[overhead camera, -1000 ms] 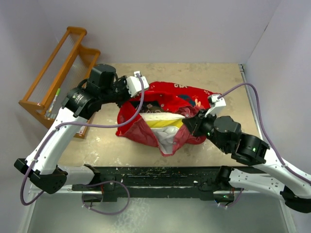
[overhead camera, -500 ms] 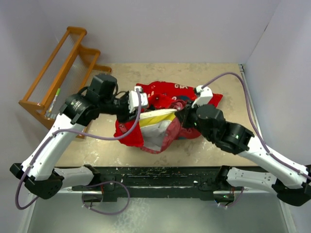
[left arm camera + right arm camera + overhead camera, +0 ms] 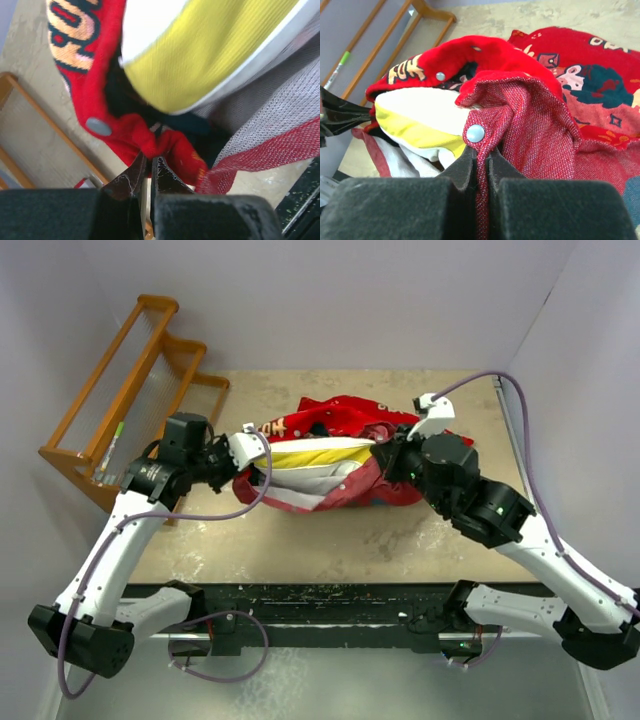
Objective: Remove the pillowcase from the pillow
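Change: pillowcase (image 3: 345, 418) mouth stretched wider; pillow (image 3: 312, 452) partly inside, more bared
Left gripper (image 3: 148, 164): pinching left hem
Right gripper (image 3: 481, 155): pinching right hem

The top external view looks down from above and behind the arm bases over the whole table (image 3: 300, 540). Both wrist cameras sit very close, facing each other across the pillow (image 3: 410, 107) — sharing its yellow band and the pillowcase (image 3: 530, 115) mouth.
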Controlling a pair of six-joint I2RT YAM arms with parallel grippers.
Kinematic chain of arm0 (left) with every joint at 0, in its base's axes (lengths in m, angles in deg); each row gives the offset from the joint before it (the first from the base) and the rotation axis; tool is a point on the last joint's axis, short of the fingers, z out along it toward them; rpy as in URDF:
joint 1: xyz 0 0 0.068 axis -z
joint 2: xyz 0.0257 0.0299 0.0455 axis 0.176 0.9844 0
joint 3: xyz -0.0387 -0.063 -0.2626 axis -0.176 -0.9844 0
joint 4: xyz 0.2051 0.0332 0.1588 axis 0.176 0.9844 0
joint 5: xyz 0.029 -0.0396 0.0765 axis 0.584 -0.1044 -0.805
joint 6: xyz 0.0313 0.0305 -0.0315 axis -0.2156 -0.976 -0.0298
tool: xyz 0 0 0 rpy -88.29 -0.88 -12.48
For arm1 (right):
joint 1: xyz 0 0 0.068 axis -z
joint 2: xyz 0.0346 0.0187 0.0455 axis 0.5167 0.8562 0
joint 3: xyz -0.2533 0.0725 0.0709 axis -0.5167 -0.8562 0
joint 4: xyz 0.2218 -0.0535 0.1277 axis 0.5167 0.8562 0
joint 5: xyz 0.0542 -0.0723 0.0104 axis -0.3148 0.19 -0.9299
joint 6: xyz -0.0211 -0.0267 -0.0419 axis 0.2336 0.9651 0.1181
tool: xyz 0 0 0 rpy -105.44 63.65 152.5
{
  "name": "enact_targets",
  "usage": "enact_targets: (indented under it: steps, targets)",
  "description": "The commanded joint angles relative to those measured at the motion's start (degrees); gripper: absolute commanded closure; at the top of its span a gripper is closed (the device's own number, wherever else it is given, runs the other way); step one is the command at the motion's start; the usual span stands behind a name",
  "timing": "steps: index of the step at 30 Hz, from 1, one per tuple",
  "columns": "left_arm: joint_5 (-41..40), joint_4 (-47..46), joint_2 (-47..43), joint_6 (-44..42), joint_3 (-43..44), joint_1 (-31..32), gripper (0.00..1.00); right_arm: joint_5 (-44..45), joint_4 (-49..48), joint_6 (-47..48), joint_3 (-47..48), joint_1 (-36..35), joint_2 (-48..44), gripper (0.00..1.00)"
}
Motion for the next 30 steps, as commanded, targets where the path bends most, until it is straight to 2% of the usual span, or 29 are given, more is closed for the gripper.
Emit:
enact_targets:
  steps: [1, 8, 14, 15, 16, 17, 19, 20, 21, 22, 29, 30]
  targets:
    - [1.47, -3.28, -2.35, -2.58, -3.40, -3.29, 1.00, 3.90, -7.70, 1.34, 4.99, 0.58, -4.84, 1.00]
    - [2.59, -7.59, -5.01, 0.64, -8.89, -3.45, 1.00, 1.90, -9.08, 1.34, 5.79, 0.79, -5.04, 1.00]
    - [1.41, -24.01, -5.50, 8.79, -15.53, -3.42, 0.99, -5.48, -16.10, -0.54, 2.73, 0.89, -9.30, 1.00]
    - [2.01, -25.79, -4.96, 9.94, -16.29, -3.47, 0.88, -6.40, -16.77, -0.81, 2.54, 0.89, -9.91, 1.00]
    - [3.81, -25.66, -3.74, 10.35, -16.15, -3.53, 0.69, -6.87, -17.04, -0.99, 2.49, 0.89, -10.30, 1.00]
    - [5.99, -23.47, -2.52, 10.14, -14.97, -3.54, 0.54, -6.83, -16.82, -1.02, 2.65, 0.89, -10.51, 1.00]
    - [10.54, -17.37, -1.80, 8.41, -10.67, -4.46, 0.39, -5.97, -15.26, -0.86, 3.14, 0.89, -10.54, 1.00]
    - [13.02, -13.92, -2.95, 6.27, -8.32, -5.34, 0.20, -5.70, -14.80, -0.51, 3.11, 0.89, -10.39, 1.00]
    - [14.92, -10.99, -4.55, 4.03, -5.86, -6.20, 0.07, -5.64, -14.50, -0.20, 2.98, 0.89, -10.25, 1.00]
    - [16.39, -7.43, -6.42, 1.17, -3.41, -6.72, 0.01, -5.57, -14.42, 0.23, 2.86, 0.89, -9.87, 1.00]
    - [24.92, 24.23, -10.39, -17.07, 20.46, -6.94, 0.00, -9.81, -17.04, 1.75, 3.34, 0.97, -4.14, 1.00]
    - [25.59, 25.97, -10.34, -18.18, 22.90, -6.94, 0.00, -10.68, -17.24, 1.91, 3.62, 0.97, -3.18, 1.00]
